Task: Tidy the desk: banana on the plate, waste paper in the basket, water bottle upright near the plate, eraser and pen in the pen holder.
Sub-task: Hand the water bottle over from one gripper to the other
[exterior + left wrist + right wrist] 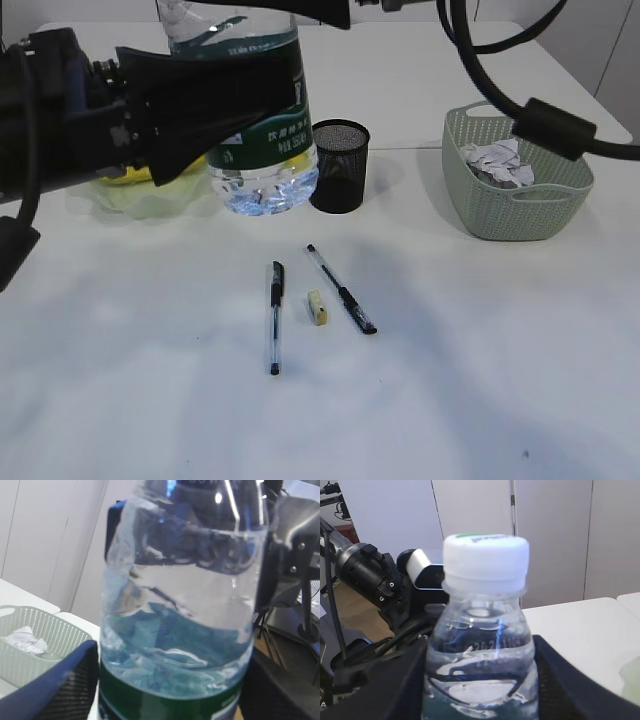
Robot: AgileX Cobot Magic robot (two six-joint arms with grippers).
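Water bottle (265, 185) is held upright above the table (480, 380) at about 11 o'clock from the view centre, in the view just beside the plate (150, 205) on its 9 o'clock side and near the pen holder (340, 165) at its 3 o'clock. Left end effector (255, 100) straddles the label with its fingers spread wide on both sides; can't tell whether the pads actually press. Right end effector (480, 690) comes in from 12 o'clock, with its fingers closed against the bottle's shoulders below the white cap. Banana (130, 178) is on the plate, mostly hidden behind the left arm. Waste paper (503, 162) is in the basket (515, 215), at 2 o'clock. Two pens (275, 315) (340, 288) and the eraser (317, 307) between them lie flat on the table at about 6 o'clock from the pen holder.
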